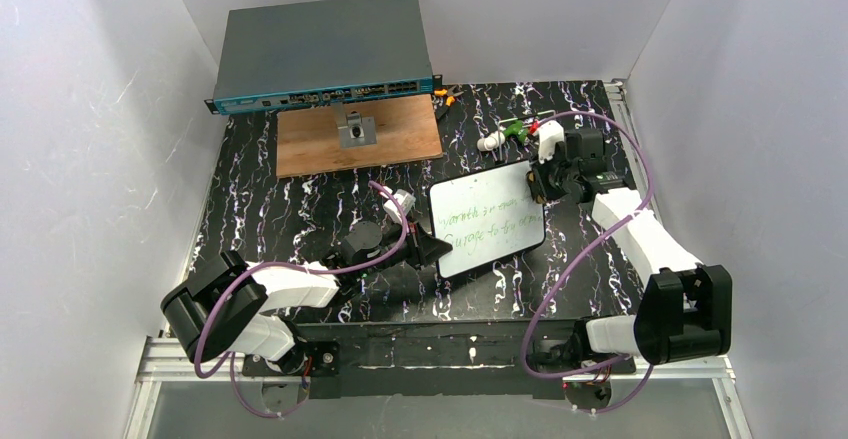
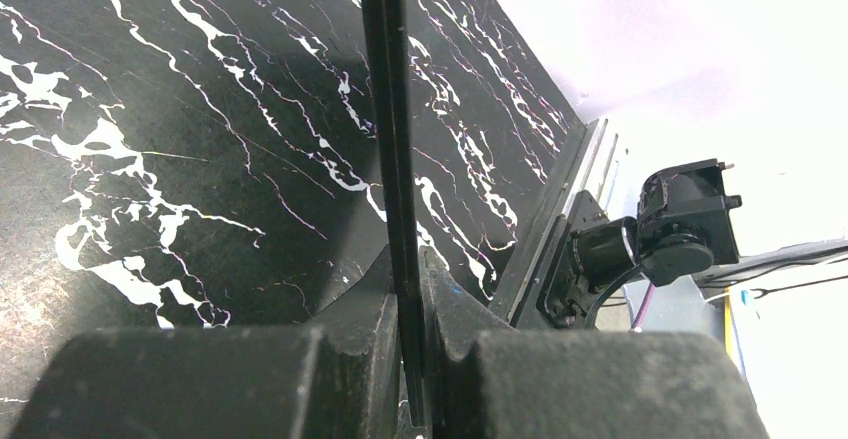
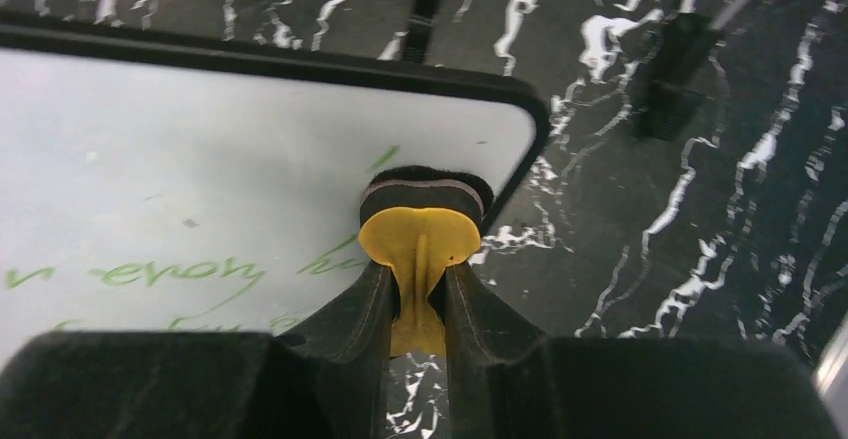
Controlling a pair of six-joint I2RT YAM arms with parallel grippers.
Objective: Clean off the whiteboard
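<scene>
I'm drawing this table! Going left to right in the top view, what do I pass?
Brown flat wooden board → small glossy white whiteboard with green writing → right robot arm's white forearm.

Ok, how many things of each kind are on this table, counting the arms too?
whiteboard: 1
wooden board: 1
metal fixture on it: 1
electronics box: 1
eraser: 1
robot arms: 2, left arm and right arm
small items at the back: too small to count
Total counted: 7
</scene>
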